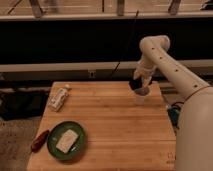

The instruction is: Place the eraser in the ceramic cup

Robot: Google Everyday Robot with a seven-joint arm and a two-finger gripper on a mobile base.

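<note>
Eraser (134,85) first: a small black blocky lump, about as wide as the cup's mouth, hanging right at the tip of the gripper (138,82) and just above the rim of the ceramic cup (141,98), toward its left side. Black runs into the dark of the gripper there, so whether the jaws are spread or pinching it, I cannot tell. Cup is small, plain white, roughly cylindrical, upright near the far right corner of the wooden table (110,115). Over it bends the white arm (165,62), reaching in from the right and curling down to the cup. Well apart, at the near left, a round green plate (52,147) carries a pale cream slab (67,140); a red object (39,141) lies just beside the plate at the table's left edge. Further back on the left lies a whitish oblong packet (59,98).
</note>
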